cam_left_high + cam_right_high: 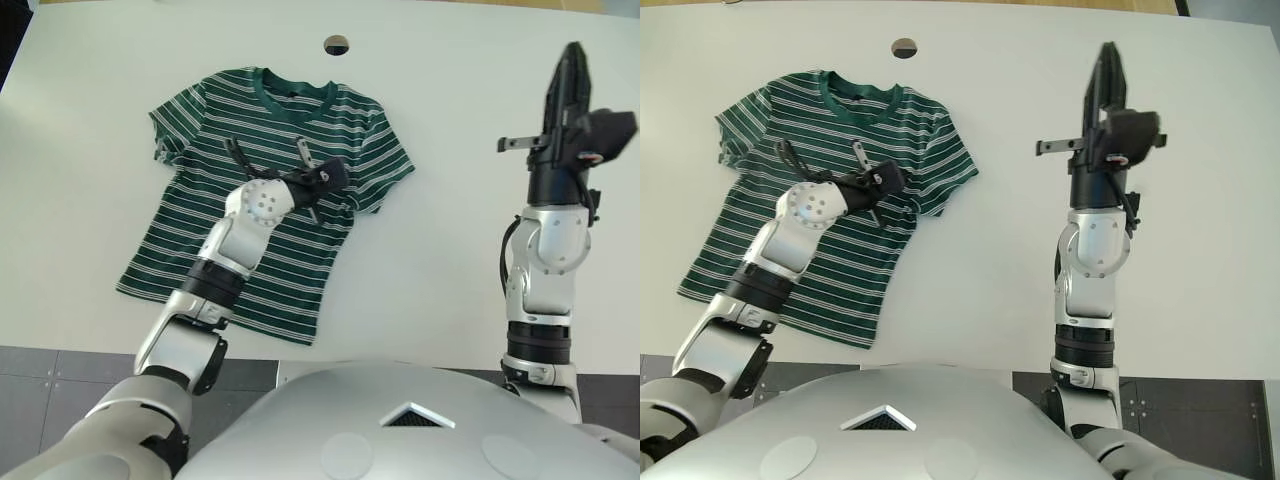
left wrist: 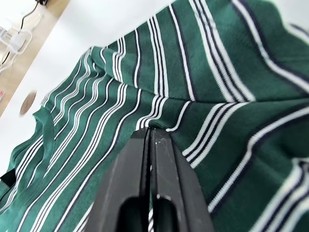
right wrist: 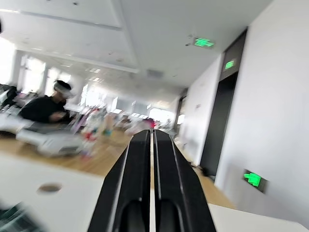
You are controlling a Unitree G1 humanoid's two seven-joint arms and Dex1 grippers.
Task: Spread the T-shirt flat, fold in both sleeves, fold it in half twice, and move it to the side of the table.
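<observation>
On the tabletop (image 1: 440, 260), toward its far left corner, the striped T-shirt (image 1: 290, 115) lies open, collar facing the far edge. Our left gripper (image 2: 150, 129) rests at its middle, jaws closed on nothing; our right gripper (image 3: 151, 131) stands raised toward the right edge, jaws closed, empty.

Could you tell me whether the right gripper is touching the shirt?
Apart: the left eye view shows the right gripper over bare table, clear of the shirt.

Soft knit cloth T-shirt (image 1: 195, 175) (lightly creased) on smooth matt table (image 1: 440, 280)
</observation>
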